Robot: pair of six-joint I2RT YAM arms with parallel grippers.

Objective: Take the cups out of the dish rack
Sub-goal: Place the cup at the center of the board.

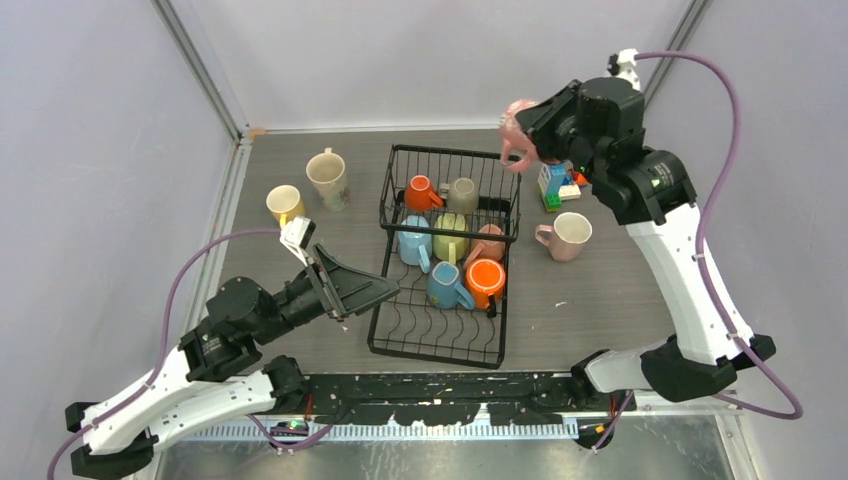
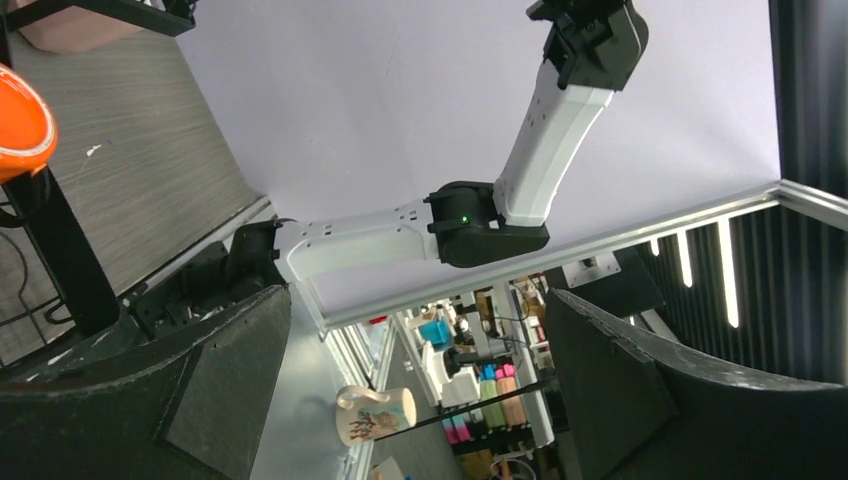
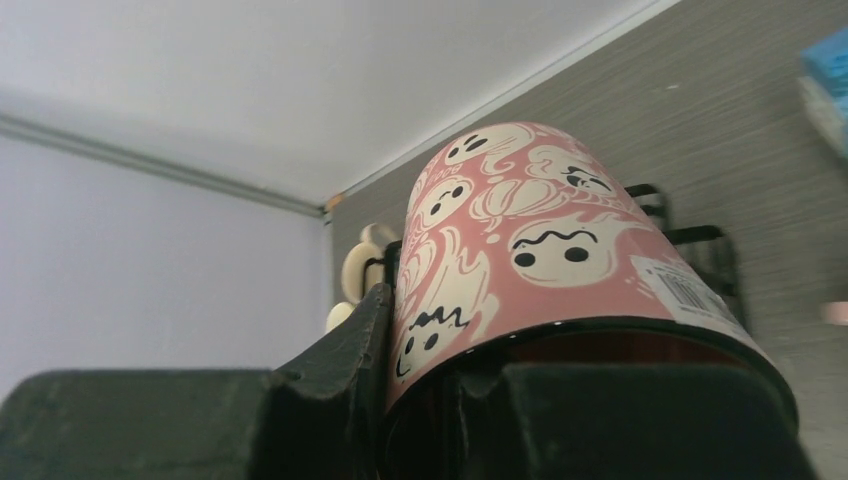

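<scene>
While the left gripper (image 1: 362, 292) gaped empty, the right gripper (image 1: 528, 135) pinched the rim of a likely slippery, breakable pink cup (image 3: 540, 240) at the dish rack's (image 1: 432, 338) one o'clock.

No legible text; barcode sticker (image 3: 688, 290) on pink ghost mug (image 3: 530, 240) unreadable.

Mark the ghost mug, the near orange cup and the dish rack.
ghost mug (image 3: 540, 240): right wrist view, patterned side.
near orange cup (image 1: 485, 276): top view, inner bowl.
dish rack (image 1: 435, 325): top view, bare tray wires.
</scene>
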